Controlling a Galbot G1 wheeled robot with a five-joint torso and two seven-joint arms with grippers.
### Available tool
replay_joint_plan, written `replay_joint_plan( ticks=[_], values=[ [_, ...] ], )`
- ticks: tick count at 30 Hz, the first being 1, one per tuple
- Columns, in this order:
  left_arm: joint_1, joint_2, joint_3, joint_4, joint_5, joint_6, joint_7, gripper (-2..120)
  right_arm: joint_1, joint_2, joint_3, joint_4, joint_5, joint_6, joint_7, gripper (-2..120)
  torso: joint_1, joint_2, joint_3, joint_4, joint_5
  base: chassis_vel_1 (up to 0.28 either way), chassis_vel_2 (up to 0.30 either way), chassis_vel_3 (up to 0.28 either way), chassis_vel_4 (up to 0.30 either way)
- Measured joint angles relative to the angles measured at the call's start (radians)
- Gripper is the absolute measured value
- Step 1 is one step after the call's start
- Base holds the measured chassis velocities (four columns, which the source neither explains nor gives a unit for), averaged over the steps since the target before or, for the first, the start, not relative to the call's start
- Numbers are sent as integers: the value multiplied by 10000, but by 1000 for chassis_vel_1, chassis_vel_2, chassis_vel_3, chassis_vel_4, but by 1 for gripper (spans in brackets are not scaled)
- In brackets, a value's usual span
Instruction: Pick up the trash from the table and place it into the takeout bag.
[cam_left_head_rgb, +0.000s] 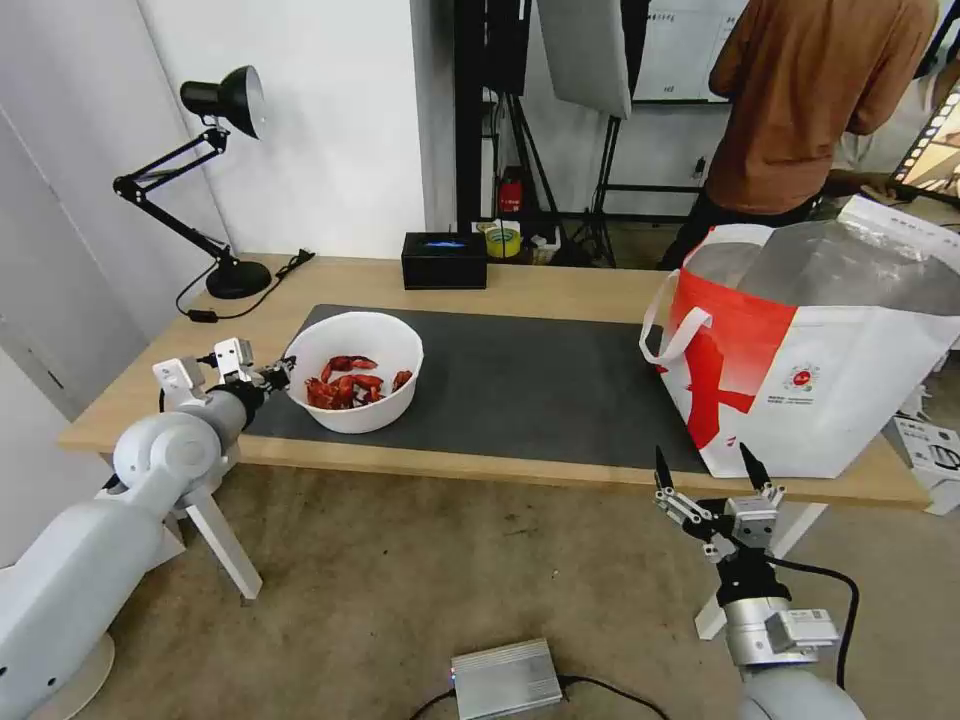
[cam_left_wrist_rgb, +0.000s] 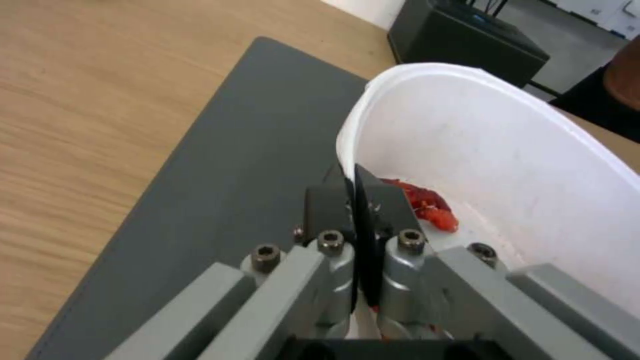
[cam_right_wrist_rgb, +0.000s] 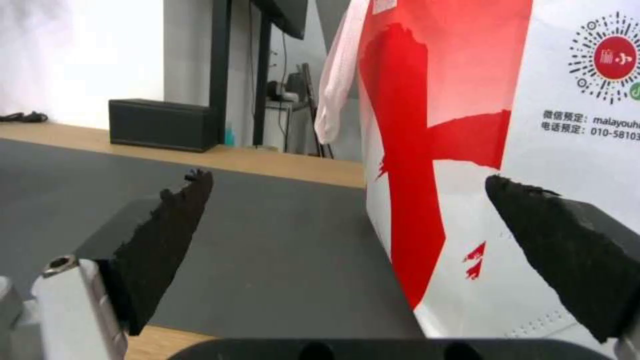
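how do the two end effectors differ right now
The left end effector is shut on the bowl rim at the table's left; the right end effector is open, holding nothing, near the bag. Left reaches over the table; right sits just off its front edge. Both have black fingers.

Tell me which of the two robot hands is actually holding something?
The left gripper: its fingers are pinched on the white bowl's rim. The right gripper hangs open just off the table edge by the takeout bag.

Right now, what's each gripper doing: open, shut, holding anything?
Left gripper: shut on the rim of the white bowl, one finger inside, one outside.
Right gripper: open, holding nothing, at the table's near edge by the takeout bag.
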Motion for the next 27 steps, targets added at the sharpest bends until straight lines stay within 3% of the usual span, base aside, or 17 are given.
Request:
replay_joint_plan(
  ticks=[27],
  values=[
    [-1780,-611,1176,43,-794,-28,-442,0,0,0,0,0,0,0,0,100,1,-1,1,-1,0,0,0,0,0]
  ],
)
